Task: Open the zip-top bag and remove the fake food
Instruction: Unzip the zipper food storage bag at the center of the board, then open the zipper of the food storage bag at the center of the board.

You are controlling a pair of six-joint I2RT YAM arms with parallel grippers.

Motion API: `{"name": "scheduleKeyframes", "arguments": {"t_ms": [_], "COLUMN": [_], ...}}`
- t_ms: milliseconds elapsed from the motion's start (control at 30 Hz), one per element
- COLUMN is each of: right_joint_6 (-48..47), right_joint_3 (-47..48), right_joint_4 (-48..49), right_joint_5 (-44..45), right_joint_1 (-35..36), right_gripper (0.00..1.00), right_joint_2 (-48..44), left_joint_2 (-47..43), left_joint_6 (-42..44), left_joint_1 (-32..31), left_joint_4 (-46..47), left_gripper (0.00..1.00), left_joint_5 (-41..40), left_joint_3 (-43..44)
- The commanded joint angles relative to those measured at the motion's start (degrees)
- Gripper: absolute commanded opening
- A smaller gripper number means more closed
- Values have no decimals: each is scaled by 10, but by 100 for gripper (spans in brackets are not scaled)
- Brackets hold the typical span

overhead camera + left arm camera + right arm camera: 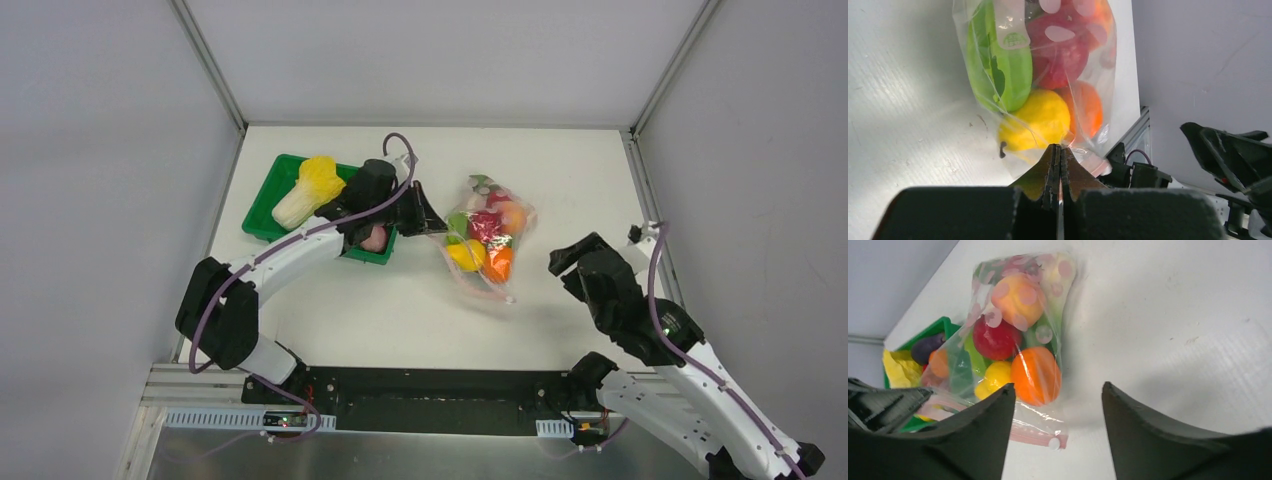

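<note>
The clear zip-top bag [487,235] lies on the white table, full of fake food: an orange [1037,375], a yellow fruit [1040,117], a red apple [995,337], a peach and green pieces. Its pink zip strip [1033,435] runs along the near edge. My left gripper [438,225] sits at the bag's left side, and in the left wrist view it [1060,148] is shut on a fold of the bag's plastic beside the yellow fruit. My right gripper [570,258] hangs open to the right of the bag, touching nothing; in the right wrist view it [1058,387] frames the zip strip's corner.
A green tray [262,215] stands at the back left with a big yellow-white cabbage [310,190] in it and a small pink item [373,238] under my left arm. Grey walls close off the table on three sides.
</note>
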Motion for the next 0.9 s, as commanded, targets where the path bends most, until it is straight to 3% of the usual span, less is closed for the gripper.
{"name": "scheduleKeyframes", "arguments": {"t_ms": [0, 233, 433, 700, 867], "right_joint_6": [-222, -420, -465, -484, -489], "right_joint_3": [70, 156, 180, 194, 196], "right_joint_4": [46, 54, 108, 146, 164], "right_joint_5": [-4, -155, -281, -289, -281], "right_joint_1": [-2, -2, 6, 64, 90], "right_gripper": [73, 84, 84, 75, 75], "right_joint_2": [31, 156, 252, 350, 373], "left_joint_2": [6, 9, 12, 19, 26], "left_joint_6": [32, 53, 53, 52, 52], "left_joint_1": [3, 3, 0, -9, -11], "left_joint_4": [-12, -65, -76, -88, -95], "left_gripper": [0, 0, 0, 0, 0], "left_joint_5": [28, 36, 38, 31, 26], "left_joint_3": [38, 70, 81, 95, 102]}}
